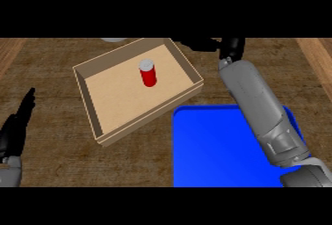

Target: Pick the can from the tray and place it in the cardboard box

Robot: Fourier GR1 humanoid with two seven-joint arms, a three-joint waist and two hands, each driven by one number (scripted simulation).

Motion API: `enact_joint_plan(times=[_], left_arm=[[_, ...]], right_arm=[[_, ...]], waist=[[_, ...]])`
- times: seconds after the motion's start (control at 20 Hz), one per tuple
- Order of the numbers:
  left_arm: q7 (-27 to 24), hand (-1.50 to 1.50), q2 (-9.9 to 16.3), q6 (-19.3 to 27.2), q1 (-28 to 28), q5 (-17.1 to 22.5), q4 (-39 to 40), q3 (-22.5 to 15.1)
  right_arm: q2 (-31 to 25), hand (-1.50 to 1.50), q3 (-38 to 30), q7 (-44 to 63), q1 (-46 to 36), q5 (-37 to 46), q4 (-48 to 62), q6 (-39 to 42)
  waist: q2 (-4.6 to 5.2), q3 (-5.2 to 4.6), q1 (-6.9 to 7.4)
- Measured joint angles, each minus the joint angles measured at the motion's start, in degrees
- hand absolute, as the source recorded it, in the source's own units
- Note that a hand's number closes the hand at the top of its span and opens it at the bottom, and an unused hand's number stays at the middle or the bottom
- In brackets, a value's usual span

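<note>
A dark wooden counter (58,83) with paler planks at both sides.

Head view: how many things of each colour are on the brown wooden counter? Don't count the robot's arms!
Red: 1, the red can with a silver top, standing in the box.
Tan: 1, the open cardboard box.
Blue: 1, the flat blue tray, with no can on it.
Grey: 1, a grey object, cut off at the far edge.
Total: 4
</note>
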Motion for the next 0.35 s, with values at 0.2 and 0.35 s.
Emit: enact_joint_plan(times=[0.2, 0.35], left_arm=[[0.1, 0.0, 0.2, 0.0, 1.1, 0.0, -0.5, 0.7], [0.0, 0.0, 0.3, 0.1, 0.9, 0.1, -0.2, 1.2]], right_arm=[[-4.0, -1.5, 1.9, 3.0, 7.8, 0.3, -10.0, 4.5], [-7.8, -1.5, 2.8, 4.1, 14.8, -0.7, -18.0, 9.3]], waist=[[-0.27, -0.01, -0.86], [-0.37, -0.03, -1.42]])
